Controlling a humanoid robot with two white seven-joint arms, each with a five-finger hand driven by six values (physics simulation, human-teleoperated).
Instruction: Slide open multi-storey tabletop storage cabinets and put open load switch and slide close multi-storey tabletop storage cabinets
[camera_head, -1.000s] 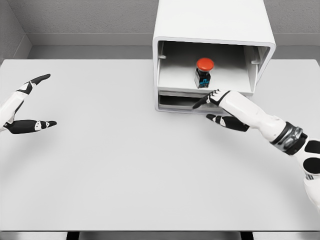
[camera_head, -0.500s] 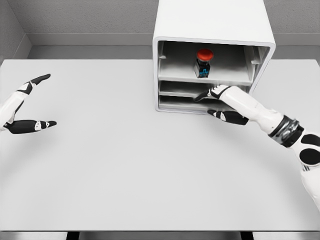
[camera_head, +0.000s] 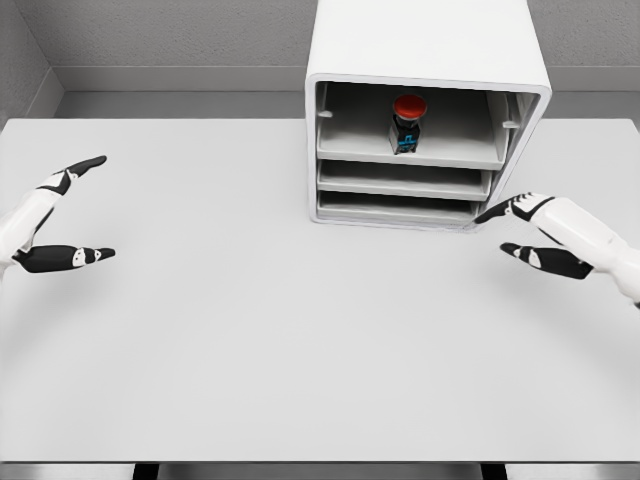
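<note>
Currently, a white storage cabinet (camera_head: 428, 55) is standing at the far edge of a pale grey bench (camera_head: 250, 330), its front facing the camera. Three drawers are showing inside it, all sitting pushed back within the frame. On the top drawer (camera_head: 410, 152) a load switch (camera_head: 407, 123) with a black body, a blue mark and a round red button is standing upright, up and to the left of the right hand.

That right hand (camera_head: 532, 235) is hovering over the bench just right of the cabinet's lower right corner, apart from it, its fingers spread with the thumb below and gripping nothing; black fingertips are pointing left. Well away across the bench, the left hand (camera_head: 55, 215) is hanging near the left edge, fingers likewise apart and gripping nothing.
</note>
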